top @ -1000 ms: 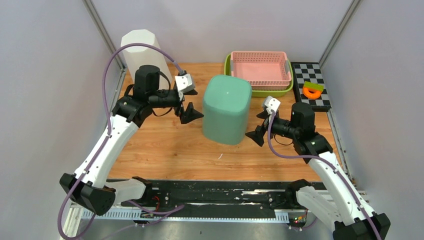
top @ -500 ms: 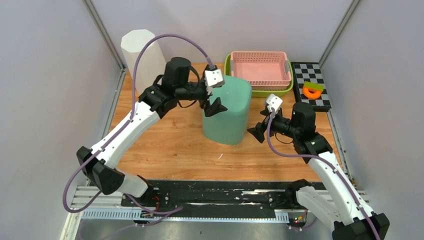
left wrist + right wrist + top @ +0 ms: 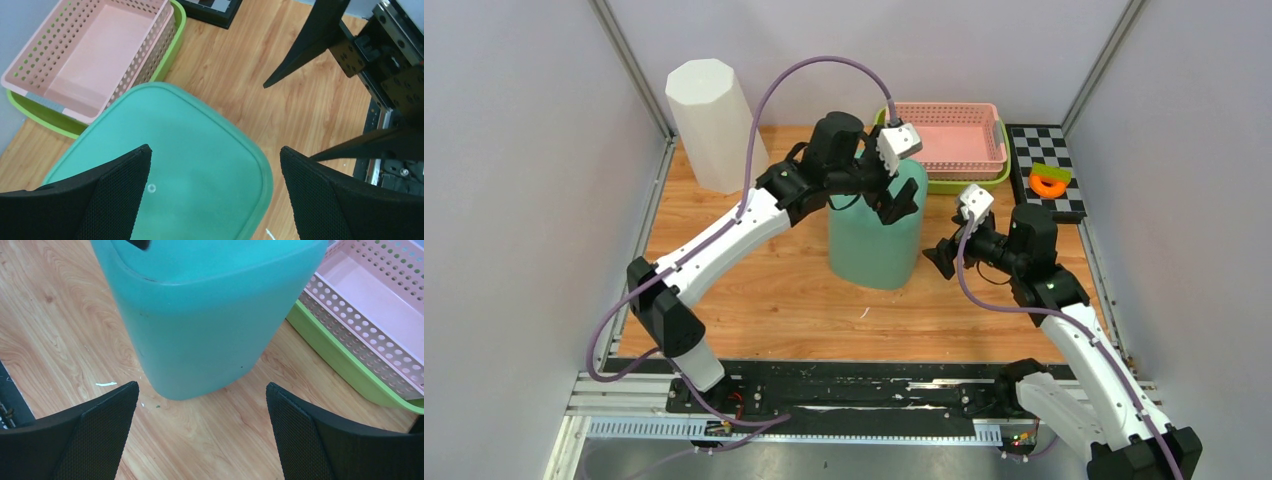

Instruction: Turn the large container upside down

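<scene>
Task item: large teal plastic container [image 3: 874,245] with rounded-square walls, standing untilted near the middle of the wooden surface [image 3: 754,290], closed flat face up.
Left tool [image 3: 215,150]: above the container's top face, toward its far right corner, jaws spread wide, nothing held. Cannot tell whether touching the top.
Right tool [image 3: 201,386]: well above the table, just right of the container, aimed at its lower wall, jaws spread wide, clear of the wall, nothing held.
Behind the container: pink perforated plastic basket [image 3: 944,135] nested in a lime-green tray [image 3: 939,183], close to the container's far right edge.
Far left corner: white octagonal column [image 3: 709,120], upright.
Far right: black-and-white checkerboard panel [image 3: 1036,150] carrying an orange ring [image 3: 1049,183].
</scene>
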Controlling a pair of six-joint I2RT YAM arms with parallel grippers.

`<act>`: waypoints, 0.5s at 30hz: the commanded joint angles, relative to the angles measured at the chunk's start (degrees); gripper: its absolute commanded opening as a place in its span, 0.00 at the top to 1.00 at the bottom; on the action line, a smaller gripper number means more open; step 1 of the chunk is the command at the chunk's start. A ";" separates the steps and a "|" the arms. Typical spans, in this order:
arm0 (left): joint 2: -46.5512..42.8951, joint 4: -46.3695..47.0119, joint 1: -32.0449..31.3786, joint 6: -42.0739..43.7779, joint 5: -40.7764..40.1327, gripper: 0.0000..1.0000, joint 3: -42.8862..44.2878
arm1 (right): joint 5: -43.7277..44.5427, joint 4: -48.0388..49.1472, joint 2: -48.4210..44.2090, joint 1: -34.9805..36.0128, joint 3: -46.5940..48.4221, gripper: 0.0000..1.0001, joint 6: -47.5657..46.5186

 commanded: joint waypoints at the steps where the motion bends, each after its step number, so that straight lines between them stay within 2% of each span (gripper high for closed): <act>1: 3.33 -0.02 -2.44 -3.85 -6.89 0.00 3.97 | 1.40 0.88 -0.20 -1.16 -0.90 0.00 0.80; 7: 7.42 -0.86 -4.03 -4.85 -13.07 0.00 6.73 | 1.43 0.82 -0.41 -1.35 -0.86 0.00 0.89; 15: 10.45 -1.55 -4.51 -4.34 -17.14 0.00 8.09 | 1.16 0.76 -0.52 -1.52 -0.86 0.00 0.96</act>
